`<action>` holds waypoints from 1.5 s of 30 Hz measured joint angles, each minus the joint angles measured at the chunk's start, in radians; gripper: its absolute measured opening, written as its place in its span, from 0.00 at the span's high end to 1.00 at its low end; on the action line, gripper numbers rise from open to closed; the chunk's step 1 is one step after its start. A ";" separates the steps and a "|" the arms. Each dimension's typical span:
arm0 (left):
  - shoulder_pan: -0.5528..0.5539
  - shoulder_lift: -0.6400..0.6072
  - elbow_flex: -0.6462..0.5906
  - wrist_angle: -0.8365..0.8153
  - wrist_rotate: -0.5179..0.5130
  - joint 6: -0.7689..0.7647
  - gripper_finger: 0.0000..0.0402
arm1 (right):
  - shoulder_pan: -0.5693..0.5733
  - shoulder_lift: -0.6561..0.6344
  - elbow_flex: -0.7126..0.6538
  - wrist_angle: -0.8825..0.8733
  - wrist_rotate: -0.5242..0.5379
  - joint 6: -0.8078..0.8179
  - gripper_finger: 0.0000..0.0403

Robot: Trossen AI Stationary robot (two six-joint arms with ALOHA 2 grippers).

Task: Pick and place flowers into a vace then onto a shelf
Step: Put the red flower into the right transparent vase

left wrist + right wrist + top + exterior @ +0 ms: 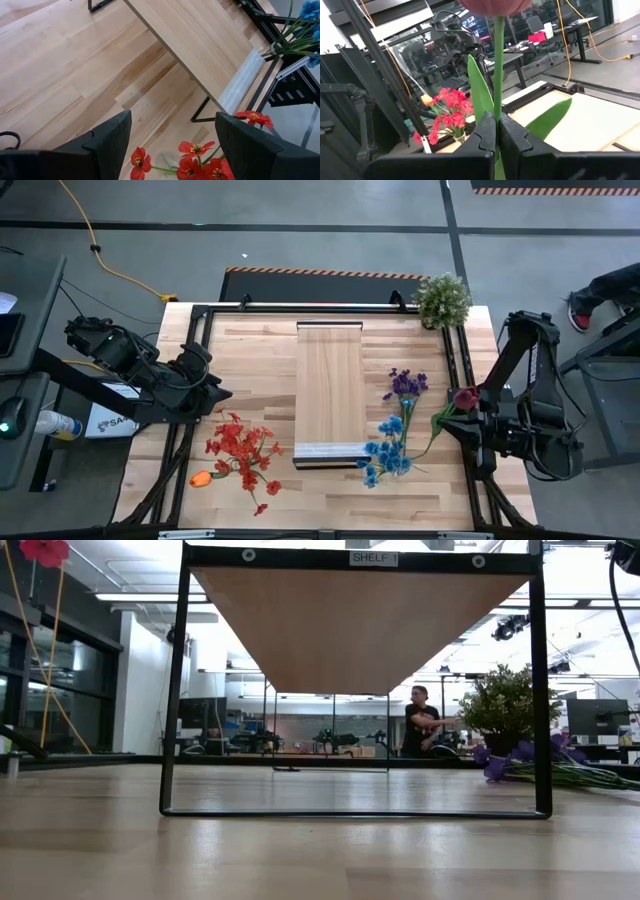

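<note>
A slatted light-wood worktop (pixel 250 370) with a black frame carries a raised long plank shelf of pale wood (pixel 330 385) on thin black legs at its middle. On the boards are red-headed artificial flowers (pixel 243 448) in a clear vase with one orange bloom (pixel 201 478), blue flowers (pixel 388 455), purple flowers (pixel 406 385), and a bushy green potted plant (pixel 442 299) at a far corner.

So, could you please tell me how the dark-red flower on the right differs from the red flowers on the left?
The dark-red flower with green leaves is a single stem, clamped in the shut right gripper; the bunch of red flowers is many small heads standing in a clear vase on the slatted wooden table. The open left gripper is above the bunch, not touching it. Both have thin green stems.
</note>
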 joint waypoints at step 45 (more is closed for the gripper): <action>0.000 0.000 0.000 -0.001 0.004 0.004 0.21 | -0.028 0.073 0.001 -0.120 -0.073 0.067 1.00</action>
